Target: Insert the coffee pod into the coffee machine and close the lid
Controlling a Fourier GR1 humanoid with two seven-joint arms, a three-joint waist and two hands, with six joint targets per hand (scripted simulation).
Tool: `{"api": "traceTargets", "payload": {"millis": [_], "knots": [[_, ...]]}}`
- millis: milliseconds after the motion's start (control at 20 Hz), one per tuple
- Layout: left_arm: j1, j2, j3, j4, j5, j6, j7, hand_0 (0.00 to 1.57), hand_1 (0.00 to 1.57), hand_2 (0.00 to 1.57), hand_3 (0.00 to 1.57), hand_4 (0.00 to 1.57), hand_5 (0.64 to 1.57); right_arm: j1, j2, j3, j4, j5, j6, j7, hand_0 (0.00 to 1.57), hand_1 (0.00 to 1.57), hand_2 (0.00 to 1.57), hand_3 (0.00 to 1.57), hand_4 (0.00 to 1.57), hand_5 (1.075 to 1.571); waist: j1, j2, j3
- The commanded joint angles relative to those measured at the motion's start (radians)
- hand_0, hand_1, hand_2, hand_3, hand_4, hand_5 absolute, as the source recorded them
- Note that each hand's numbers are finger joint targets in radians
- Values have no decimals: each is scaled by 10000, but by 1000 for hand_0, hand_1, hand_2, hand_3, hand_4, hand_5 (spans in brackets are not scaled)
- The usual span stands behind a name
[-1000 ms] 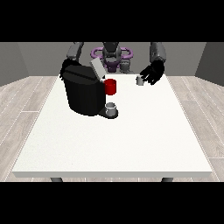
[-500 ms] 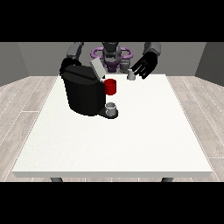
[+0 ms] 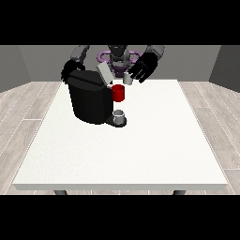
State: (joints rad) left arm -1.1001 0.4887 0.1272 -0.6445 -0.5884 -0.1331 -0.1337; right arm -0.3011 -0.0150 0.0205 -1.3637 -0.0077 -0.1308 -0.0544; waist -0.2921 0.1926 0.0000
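The black coffee machine stands on the table's far left part, its grey lid tilted up and open. A red part sticks out at its front, above a small grey cup on its base. The grey coffee pod hangs in the air just right of the lid, pinched by the hand at the view's right. The hand at the view's left is at the machine's back top corner, partly hidden behind it.
The white table stretches wide towards the camera and to the right of the machine. The robot's body stands behind the table's far edge.
The hand at the view's right has carried the pod left and upward, from the table's far right part to just beside the open lid. The machine stays put, and the other hand shifts slightly.
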Motion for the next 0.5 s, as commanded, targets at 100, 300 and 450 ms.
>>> {"api": "traceTargets", "payload": {"millis": [100, 300, 450], "knots": [[-483, -100, -140, 74, -346, 216, 240, 1262, 1262, 1313, 1244, 507, 1571, -181, 141, 298, -357, 205, -567, 285, 0, 0, 0, 0, 514, 1571, -162, 214, 0], [-201, -162, -2, 83, -233, 278, -64, 1277, 1277, 1303, 1236, 488, 1571, -119, -462, -482, -315, -181, 1, 289, 0, 0, 0, 0, 548, 1571, -99, 347, 0], [-414, -166, -5, 112, -231, 96, -72, 1314, 1314, 1328, 1230, 493, 1571, -31, -371, -517, -244, -211, 31, -288, 0, 0, 0, 0, 459, 1571, -137, 604, 3]]}}
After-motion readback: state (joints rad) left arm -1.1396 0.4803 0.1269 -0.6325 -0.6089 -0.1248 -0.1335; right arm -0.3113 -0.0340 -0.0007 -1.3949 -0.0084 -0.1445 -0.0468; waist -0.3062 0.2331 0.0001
